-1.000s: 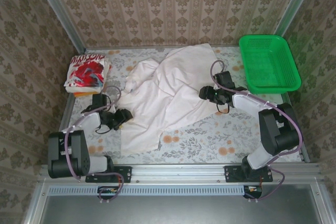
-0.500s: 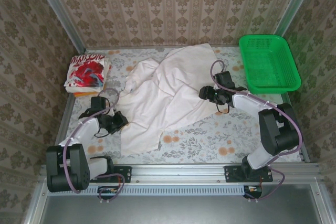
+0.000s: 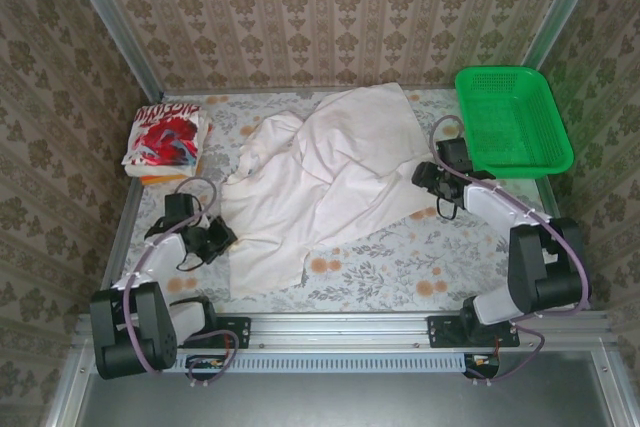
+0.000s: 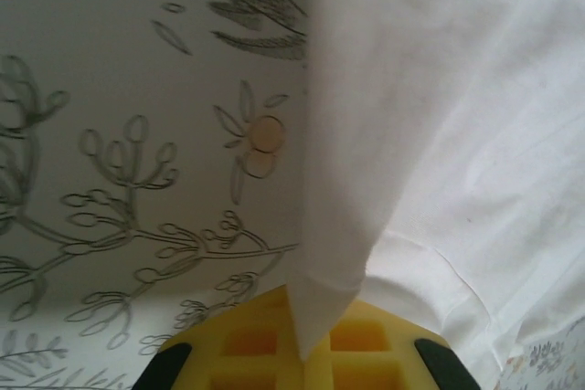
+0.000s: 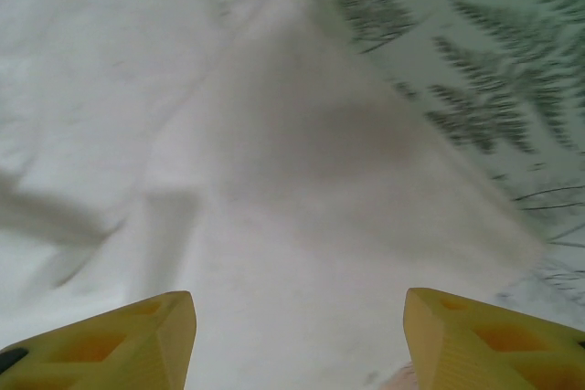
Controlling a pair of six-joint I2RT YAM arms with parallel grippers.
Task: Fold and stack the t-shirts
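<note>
The plain off-white t-shirt (image 3: 320, 172) lies crumpled and spread over the middle of the table. My left gripper (image 3: 220, 238) is at its near-left edge, shut on a fold of that cloth. In the left wrist view the yellow pads (image 4: 366, 340) pinch a pointed corner of the shirt (image 4: 402, 107). My right gripper (image 3: 421, 175) stands open at the shirt's right edge. Its yellow fingertips (image 5: 151, 335) sit wide apart just above the white cloth (image 5: 274, 189), holding nothing. The t-shirt with red print (image 3: 165, 136) lies folded at the back left.
A green mesh basket (image 3: 513, 119) stands at the back right corner. The floral tablecloth (image 3: 400, 262) shows along the near edge and beside the shirt. Patterned walls close in the back and both sides.
My left gripper closed on the shirt's left edge and drew back toward the near left, tugging the cloth a little. My right arm moved right, from over the shirt to its right edge.
</note>
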